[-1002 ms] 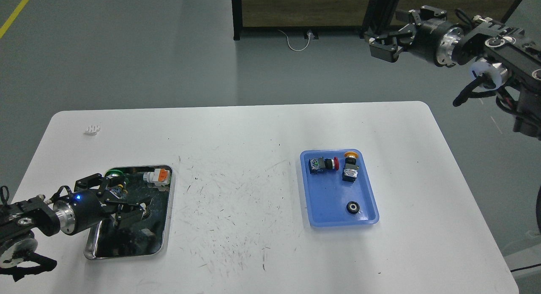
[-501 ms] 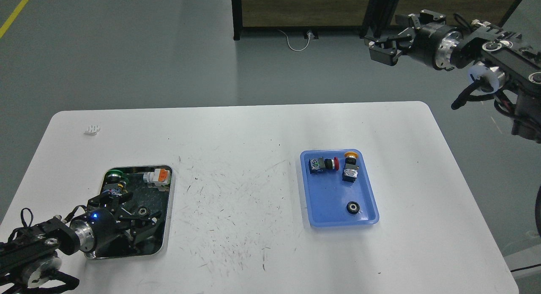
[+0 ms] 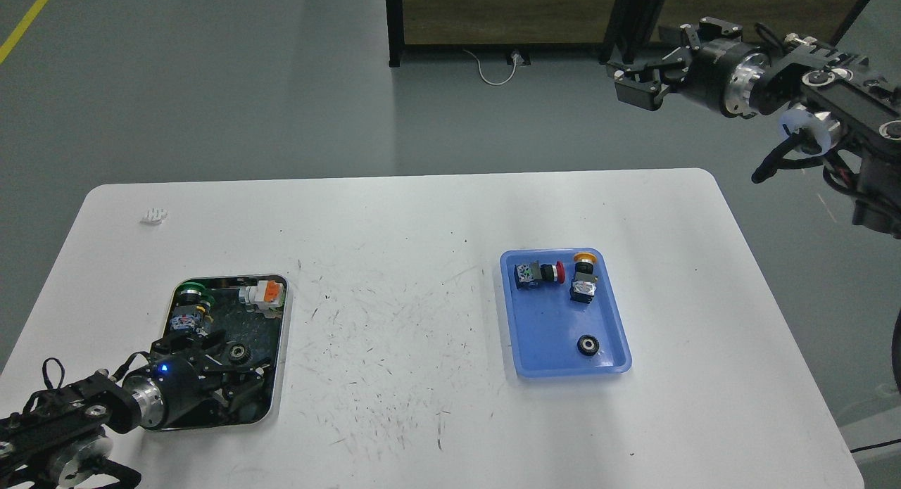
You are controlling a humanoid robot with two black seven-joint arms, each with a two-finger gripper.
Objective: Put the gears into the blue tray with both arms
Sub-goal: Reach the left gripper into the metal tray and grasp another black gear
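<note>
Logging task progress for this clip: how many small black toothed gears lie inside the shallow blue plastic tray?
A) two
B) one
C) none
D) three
B: one small black toothed gear lies near the front of the shallow blue plastic tray; the other gear sits in the shiny metal tray.

Left gripper [image 3: 229,376] low over metal tray [image 3: 280,348] beside one gear [image 3: 237,352], another gear [image 3: 587,345] lying in blue tray [image 3: 542,362], right gripper [image 3: 633,88] high beyond table [image 3: 422,229].
</note>
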